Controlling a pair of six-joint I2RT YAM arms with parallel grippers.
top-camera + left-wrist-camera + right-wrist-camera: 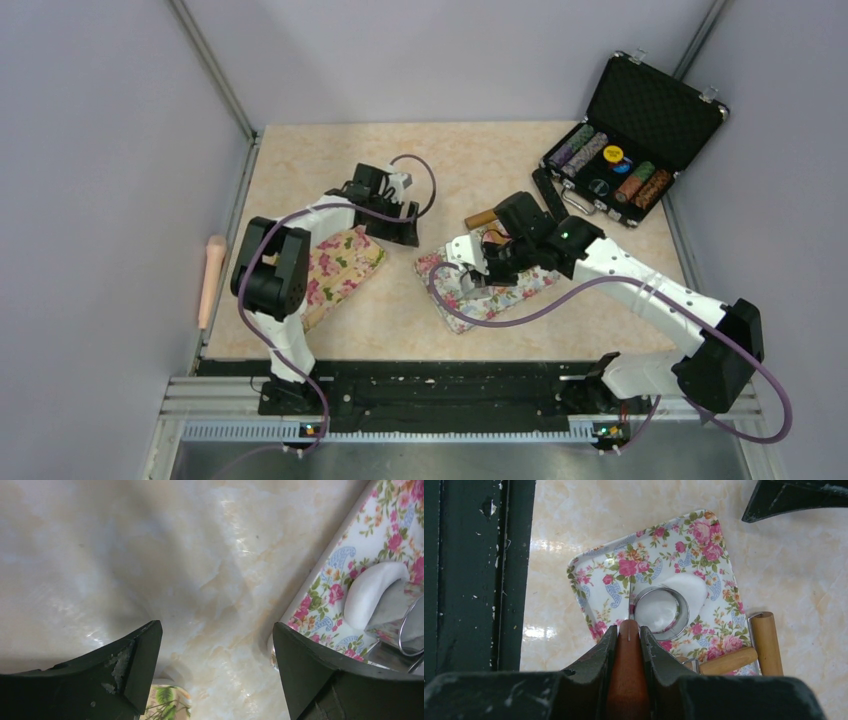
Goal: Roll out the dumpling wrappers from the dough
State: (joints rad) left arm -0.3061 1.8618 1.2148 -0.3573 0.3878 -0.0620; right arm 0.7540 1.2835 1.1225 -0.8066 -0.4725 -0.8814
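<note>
A flat piece of white dough (pixel 694 587) lies on a floral tray (pixel 649 550). A small metal ring cutter (pixel 685 614) stands on the dough, and white dough fills the ring. No separate cut wrapper shows. My right gripper (pixel 628 630) is shut on a reddish-brown wooden handle (pixel 628 655) whose tip reaches the ring; in the top view it (pixel 478 268) hovers over the right tray (pixel 500 300). My left gripper (pixel 217 650) is open and empty above bare table, left of that tray (pixel 340 565), where the dough (pixel 372 592) and ring (pixel 415 630) show.
A second floral tray (pixel 345 265) lies under the left arm. A small wooden-handled roller (pixel 768 642) rests at the right tray's edge. An open black case of poker chips (pixel 610 165) stands at the back right. A pinkish rolling pin (pixel 212 280) lies beyond the table's left edge.
</note>
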